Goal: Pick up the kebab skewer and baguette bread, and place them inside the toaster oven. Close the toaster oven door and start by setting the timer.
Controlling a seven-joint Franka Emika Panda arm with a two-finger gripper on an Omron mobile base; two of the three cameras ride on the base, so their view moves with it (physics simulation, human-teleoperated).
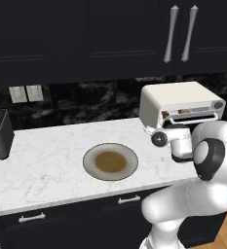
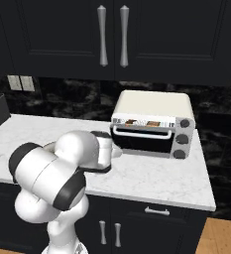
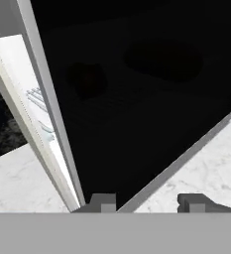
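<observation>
Dark glass of the toaster oven door (image 3: pixel 137 114) is filling most of the hand view, its pale frame running as a slanted bar down the left and its lower edge crossing toward the lower right. The tool (image 3: pixel 149 202) is sitting at the bottom of that frame, one tip against the door's corner and the other over the marble bench (image 3: pixel 211 163); whether its tips are pinching the frame or merely standing partly apart beside it, I cannot tell. Through the glass two dim shapes are showing: a small dark lump at upper left, likely the kebab skewer (image 3: pixel 87 79), and a broader oval at upper right, likely the baguette bread (image 3: pixel 164 59). Both are too murky to confirm. In the right base view the toaster oven (image 2: pixel 154 106) is standing at centre right, its door looking nearly shut, with its knobs (image 2: pixel 182 139) lying to the right of the door, so the timer step is probably calling for a rightward shift. The plate (image 1: pixel 110 161) at centre of the left base view is lying bare.
</observation>
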